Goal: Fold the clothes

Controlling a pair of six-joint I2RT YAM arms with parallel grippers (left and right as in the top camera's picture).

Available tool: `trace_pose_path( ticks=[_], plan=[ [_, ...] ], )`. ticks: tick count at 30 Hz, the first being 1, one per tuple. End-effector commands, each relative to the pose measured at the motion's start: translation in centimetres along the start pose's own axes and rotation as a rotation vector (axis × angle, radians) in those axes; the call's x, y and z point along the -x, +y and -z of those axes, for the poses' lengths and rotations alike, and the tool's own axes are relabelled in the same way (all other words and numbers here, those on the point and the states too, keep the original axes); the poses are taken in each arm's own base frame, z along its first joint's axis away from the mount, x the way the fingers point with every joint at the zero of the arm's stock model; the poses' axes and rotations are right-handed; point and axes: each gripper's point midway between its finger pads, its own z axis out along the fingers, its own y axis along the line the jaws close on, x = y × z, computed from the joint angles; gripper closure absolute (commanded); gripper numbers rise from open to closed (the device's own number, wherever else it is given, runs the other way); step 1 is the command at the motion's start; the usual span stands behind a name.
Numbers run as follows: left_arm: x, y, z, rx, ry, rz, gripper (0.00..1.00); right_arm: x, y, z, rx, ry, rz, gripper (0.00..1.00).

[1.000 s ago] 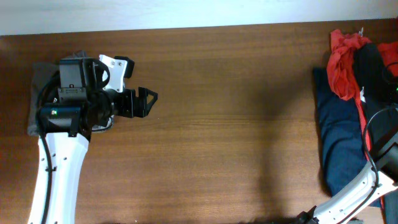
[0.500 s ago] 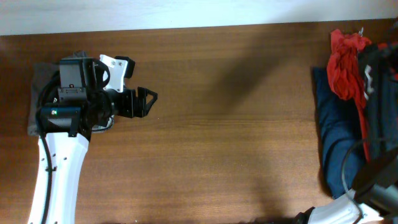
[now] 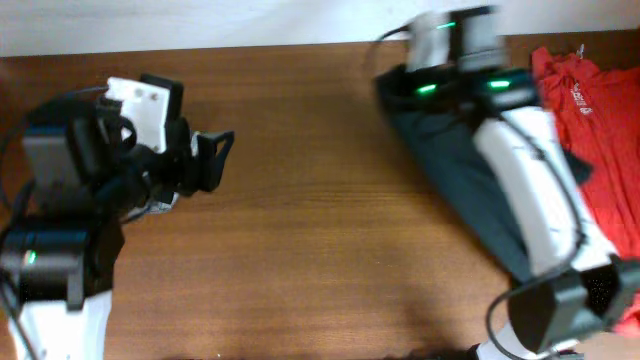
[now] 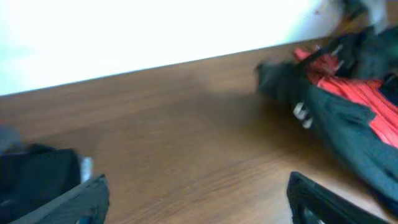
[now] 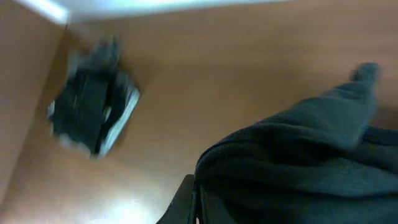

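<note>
Nearest, the left gripper (image 3: 213, 162) hovers above the wooden table (image 3: 320, 230), its fingers spread wide with nothing between them. Farther across, the dark pair of trousers (image 3: 450, 170) stretches slantwise over the table's right side, one end bunched in the tightly closed right gripper (image 5: 189, 198). A red garment (image 3: 600, 150) lies just beyond.

You get even, soft light; wall (image 4: 155, 31) blown out white in left wrist view. Right arm (image 3: 520, 190) motion-smeared overhead, green LEDs (image 3: 430, 88) streaked. Right wrist view heavily blurred: dark cloth (image 5: 292, 162), surface (image 5: 217, 74) both soft. Left wrist fingers (image 4: 323, 202) out of focus.
</note>
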Motion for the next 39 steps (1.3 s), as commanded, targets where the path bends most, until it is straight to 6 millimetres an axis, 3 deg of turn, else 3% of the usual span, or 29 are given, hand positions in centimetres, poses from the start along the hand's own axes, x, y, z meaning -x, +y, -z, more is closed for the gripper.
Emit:
trace_pose_path(
  ticks=[1, 2, 3, 5, 7, 10, 11, 12, 13, 15, 17, 21, 24, 28, 32, 33, 34, 35, 36, 37, 39],
  plan=[
    [0.9, 1.3, 3.6, 0.167, -0.068, -0.038, 0.07, -4.9, 6.4, -6.0, 0.078, 0.159, 0.104, 0.96],
    [0.9, 1.6, 4.4, 0.196, -0.077, -0.040, 0.07, -6.7, 8.1, -7.5, 0.098, 0.207, 0.132, 0.95],
    [0.8, 1.6, 5.0, 0.216, -0.083, -0.041, 0.07, -8.5, 9.7, -8.7, 0.111, 0.250, 0.165, 0.87],
    [0.6, 1.7, 5.3, 0.231, -0.078, -0.040, 0.07, -8.8, 9.9, -9.1, 0.064, 0.241, 0.192, 0.79],
    [0.3, 1.8, 5.1, 0.229, -0.063, -0.035, 0.07, -7.6, 8.8, -8.4, 0.012, 0.200, 0.191, 0.68],
    [-0.2, 2.0, 3.6, 0.201, -0.020, -0.021, 0.07, -4.4, 4.7, -5.8, -0.074, 0.118, 0.125, 0.52],
    [-0.7, 1.2, 1.5, 0.109, 0.023, -0.005, 0.09, -2.9, 1.1, -4.0, -0.139, 0.084, 0.021, 0.47],
    [-0.9, 0.9, 0.8, 0.078, 0.040, 0.001, 0.11, -2.4, -0.5, -3.3, -0.162, 0.076, -0.023, 0.46],
    [-1.4, 0.4, -1.0, 0.015, 0.081, 0.015, 0.16, -1.9, -3.7, -2.1, -0.208, 0.066, -0.116, 0.44],
    [-2.6, -0.1, -3.8, -0.051, 0.156, 0.032, 0.19, -1.8, -7.6, -0.3, -0.257, 0.070, -0.228, 0.44],
    [-5.1, -1.1, -9.0, -0.117, 0.289, 0.038, 0.20, -2.6, -12.5, 2.5, -0.328, 0.084, -0.350, 0.44],
    [-10.6, -2.8, -18.4, -0.187, 0.475, -0.019, 0.26, -4.5, -17.5, 6.0, -0.405, 0.117, -0.491, 0.44],
    [-15.8, -1.7, -24.7, -0.129, 0.589, -0.045, 0.32, -5.7, -18.8, 7.3, -0.424, 0.159, -0.500, 0.43],
    [-22.2, -1.9, -29.5, -0.172, 0.706, -0.013, 0.35, -6.2, -18.8, 7.4, -0.430, 0.184, -0.477, 0.41],
    [-26.1, -2.0, -31.5, -0.189, 0.777, 0.017, 0.49, -6.2, -18.8, 7.4, -0.431, 0.183, -0.477, 0.41],
    [-26.7, -2.0, -31.8, -0.186, 0.787, 0.027, 0.58, -6.2, -18.8, 7.4, -0.431, 0.183, -0.477, 0.41],
    [-27.1, -1.9, -31.8, -0.185, 0.798, 0.033, 0.80, -6.2, -18.8, 7.4, -0.431, 0.183, -0.477, 0.41],
    [-27.2, -1.9, -31.8, -0.180, 0.804, 0.036, 0.94, -6.2, -18.8, 7.4, -0.432, 0.183, -0.477, 0.40],
    [-27.3, -1.9, -31.6, -0.177, 0.810, 0.040, 0.99, -6.2, -18.9, 7.5, -0.438, 0.183, -0.477, 0.40],
    [-26.9, -1.4, -31.4, -0.143, 0.814, 0.057, 0.99, -6.2, -18.9, 7.5, -0.438, 0.183, -0.476, 0.40],
    [-26.4, 1.8, -29.8, 0.061, 0.859, 0.105, 0.99, -6.2, -18.9, 7.4, -0.439, 0.183, -0.477, 0.40]
  ],
)
